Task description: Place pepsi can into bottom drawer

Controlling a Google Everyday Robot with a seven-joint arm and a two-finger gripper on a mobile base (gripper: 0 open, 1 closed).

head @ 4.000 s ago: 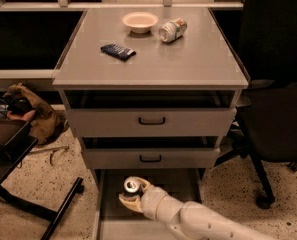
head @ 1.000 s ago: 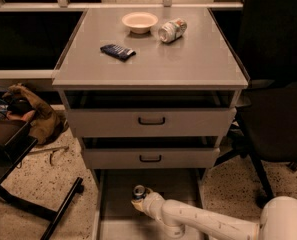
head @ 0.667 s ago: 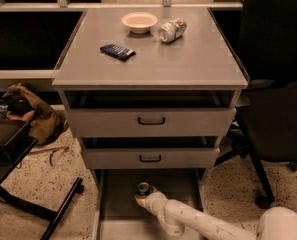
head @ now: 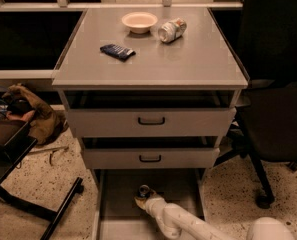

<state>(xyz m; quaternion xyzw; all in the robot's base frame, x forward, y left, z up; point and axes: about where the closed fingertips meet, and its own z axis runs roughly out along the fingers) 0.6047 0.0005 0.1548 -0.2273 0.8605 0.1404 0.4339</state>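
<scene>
Speckled floor (head: 228, 184), grey bench (head: 188, 64); my pincer (head: 145, 200) low inside bottom drawer (head: 184, 188), pinching pepsi can (head: 144, 189) upright for set-down.

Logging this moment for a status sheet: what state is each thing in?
Bottom drawer: pulled open.
Pepsi can: upright, in that drawer.
Gripper: at the can, down in the drawer.
Top drawer: pushed in or nearly.
Middle drawer: same.
Silver can: on its side.
Bowl: upright.
Packet: lying flat.
</scene>
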